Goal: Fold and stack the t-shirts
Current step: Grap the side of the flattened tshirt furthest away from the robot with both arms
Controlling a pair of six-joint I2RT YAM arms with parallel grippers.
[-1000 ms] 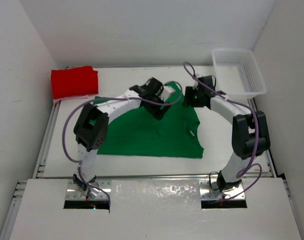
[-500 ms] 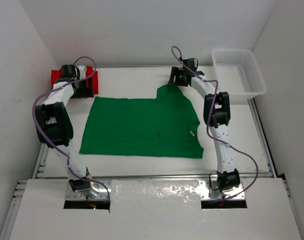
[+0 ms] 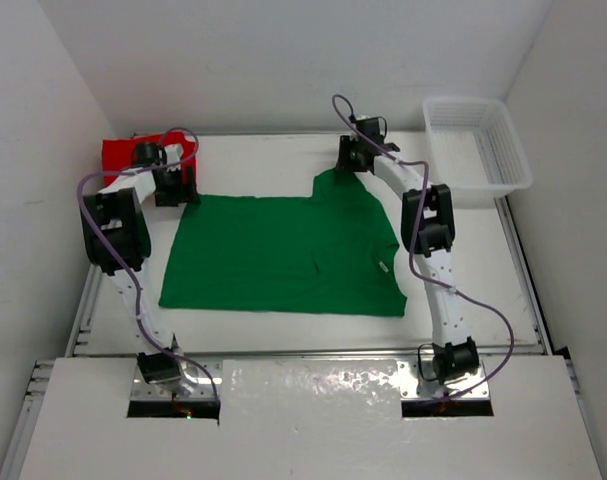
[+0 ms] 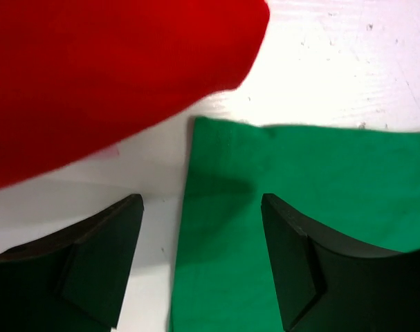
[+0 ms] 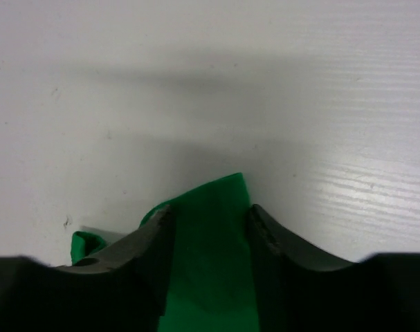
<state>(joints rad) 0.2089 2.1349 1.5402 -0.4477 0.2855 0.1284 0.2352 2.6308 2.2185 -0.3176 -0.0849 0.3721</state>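
**Green shirt spread flat, both pincers at its far edge**

1. The white desk [image 3: 283,330] carries all the items.

2. A green short-sleeved cloth t-shirt [image 3: 283,250] lies spread flat across the middle of the desk. One sleeve points toward the far edge.

3. A white plastic mesh basket [image 3: 513,150] stands at the far right corner, well apart from the green t-shirt.

4. A red cloth t-shirt [image 3: 118,155], folded, lies at the far left corner. It is near the green t-shirt's far left corner but does not touch it.

5. The left pincer [image 3: 173,190] is at that far left corner. In the wrist view its jaws stand wide apart and grip nothing. One finger is over bare desk and the other over green cloth, and the shirt's edge runs between them.

6. The right pincer [image 3: 348,165] is at the far sleeve. In the wrist view a raised strip of green cloth fills the gap between its parted jaws and meets both fingers. I cannot tell whether the jaws actually clamp it.
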